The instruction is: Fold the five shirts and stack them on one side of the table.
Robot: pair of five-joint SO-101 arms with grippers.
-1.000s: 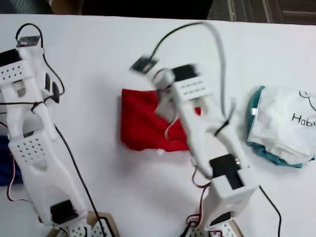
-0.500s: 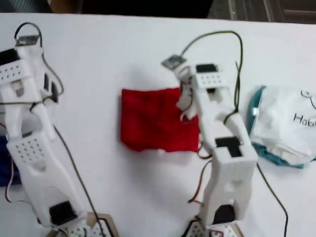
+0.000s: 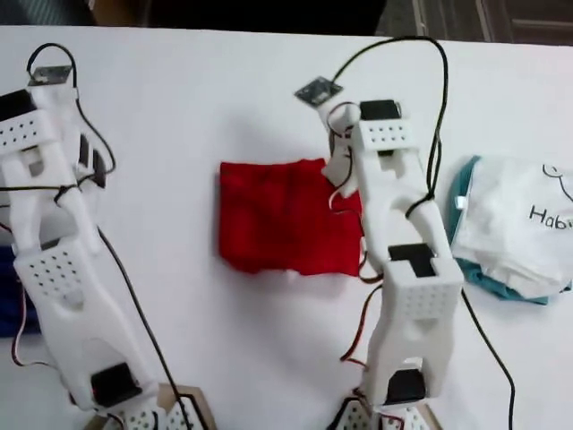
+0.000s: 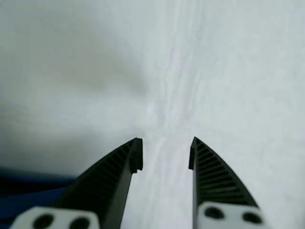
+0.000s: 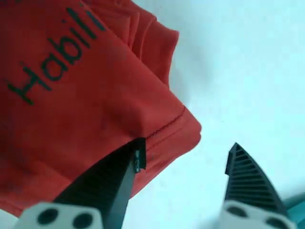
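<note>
A folded red shirt [image 3: 282,217] lies at the middle of the white table [image 3: 197,98], its long axis running side to side and its edges roughly square to the table's near edge. The right arm [image 3: 394,233] stands between it and a stack on the table's right side, where a white shirt [image 3: 519,219] sits on a teal shirt [image 3: 488,279], apart from the red one. From above, the right arm covers the red shirt's right edge, with a black cable [image 3: 434,98] looping over it. The right gripper [image 5: 186,155] hangs spread wide at a folded corner of the shirt, one finger over red cloth and the other over bare table; dark lettering shows on the shirt's upper face. At the left, the left gripper [image 4: 165,152] is parted over bare table, holding nothing, with a blue cloth [image 3: 9,291] at the table's left edge beside the left arm [image 3: 54,251].
</note>
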